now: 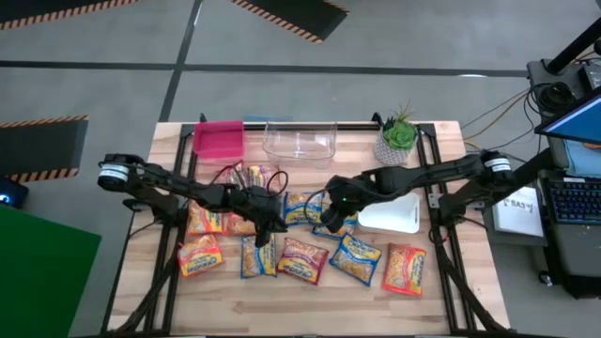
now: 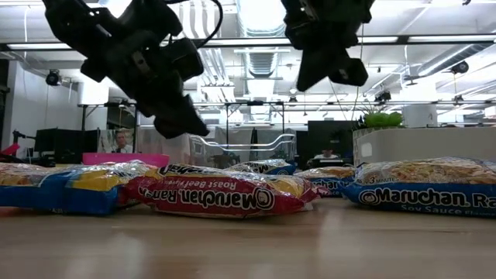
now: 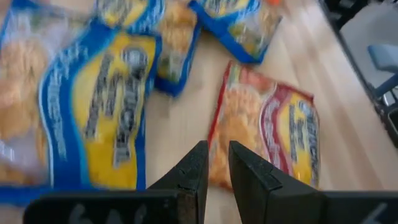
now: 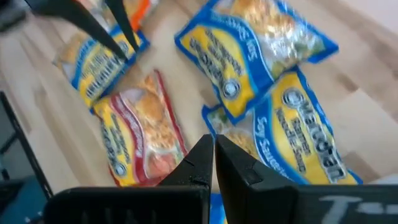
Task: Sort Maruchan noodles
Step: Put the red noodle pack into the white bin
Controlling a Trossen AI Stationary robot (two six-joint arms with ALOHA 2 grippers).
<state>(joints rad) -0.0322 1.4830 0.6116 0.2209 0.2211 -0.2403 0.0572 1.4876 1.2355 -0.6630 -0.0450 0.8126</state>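
High view first: about a dozen noodle packets (image 1: 302,259) are seen scattered flat across the middle and near part of the wooden table (image 1: 310,310), several touching or overlapping, with a pink bin (image 1: 219,141), a clear bin (image 1: 300,143) and a potted plant (image 1: 397,139) along the far edge and a white tray (image 1: 394,214) toward the right. The left gripper (image 1: 264,229) is held above the packets left of centre, its fingers (image 3: 193,171) nearly closed with only a narrow gap and nothing held; the right gripper (image 1: 331,218) is held close beside it over the blue packets, its fingers (image 4: 200,158) pressed together and empty. The chief risk is judged to be a collision, since both grippers are crowded over the same cluster and could be driven into each other. A second risk is judged to come from the overlap of the packets: two could be pinched at once, or a neighbour dragged along and dropped in the wrong place. With the fingers this closed, a descent would likely only push a packet aside. The packets are seen as thin, glossy plastic pillows, yellow-orange with blue, red or orange borders; a slippery, crinkling grip is to be expected, and the red packet (image 3: 267,140) lies just ahead of the left fingers.
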